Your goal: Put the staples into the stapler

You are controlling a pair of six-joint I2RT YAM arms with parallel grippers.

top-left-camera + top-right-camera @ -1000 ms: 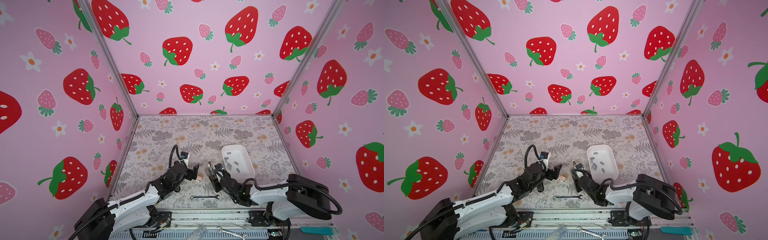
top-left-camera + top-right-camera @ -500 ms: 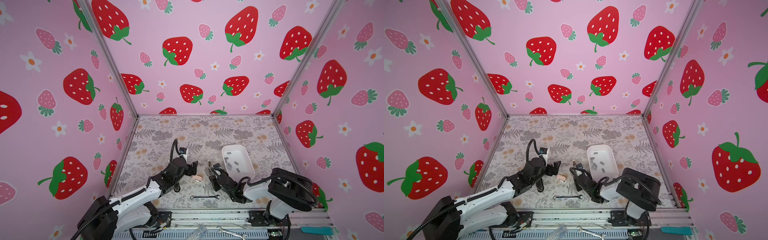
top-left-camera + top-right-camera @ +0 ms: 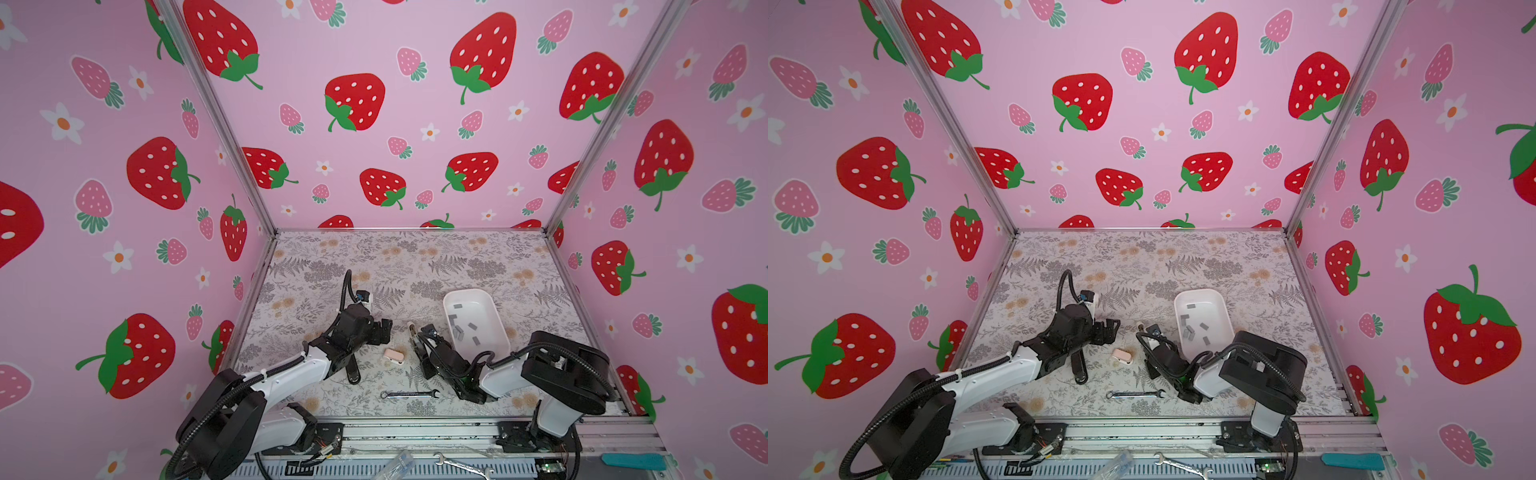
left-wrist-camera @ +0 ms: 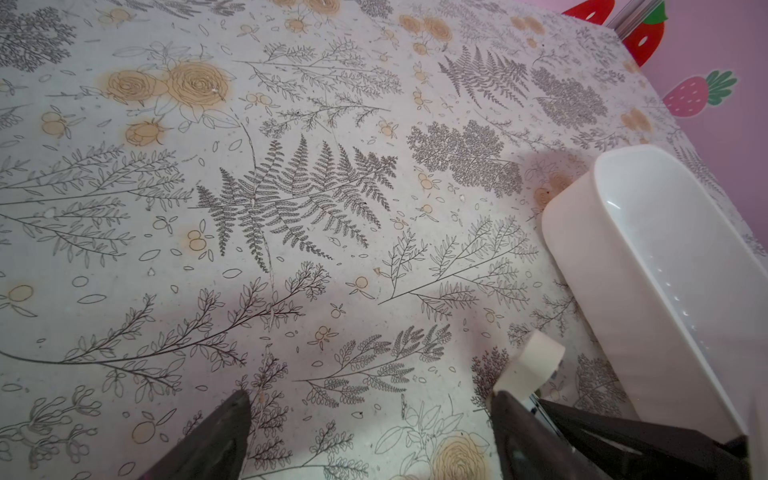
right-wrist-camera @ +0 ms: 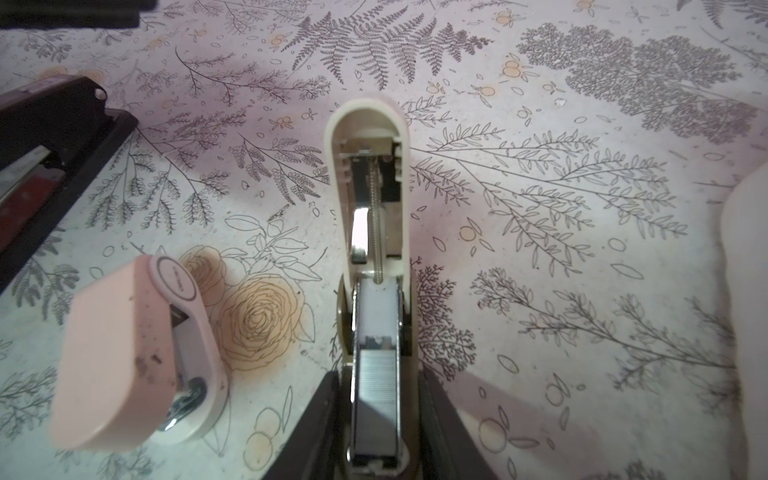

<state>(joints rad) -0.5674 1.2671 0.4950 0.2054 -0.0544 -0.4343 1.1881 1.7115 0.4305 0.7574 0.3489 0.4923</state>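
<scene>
An open cream stapler (image 5: 370, 195) stands between the jaws of my right gripper (image 5: 376, 436), which is shut on its base. A grey strip of staples (image 5: 376, 386) lies in its metal channel. In both top views that gripper (image 3: 417, 343) is low over the mat, left of the white tray (image 3: 478, 301). Several loose staples (image 3: 459, 330) lie in the tray. My left gripper (image 3: 384, 330) hovers open with nothing in it, just left of the stapler; the stapler's cream tip (image 4: 530, 363) shows beside one of its fingers (image 4: 511, 424).
A pink mini stapler (image 3: 394, 356) lies on the floral mat between the two grippers, also seen as the pink stapler (image 5: 137, 357) in the right wrist view. A silver wrench (image 3: 409, 394) lies near the front edge. Pink strawberry walls enclose the table on three sides.
The right gripper's jaws have narrowed onto the cream stapler and its arm has swung inward. The left gripper has drawn slightly back and stayed open.
</scene>
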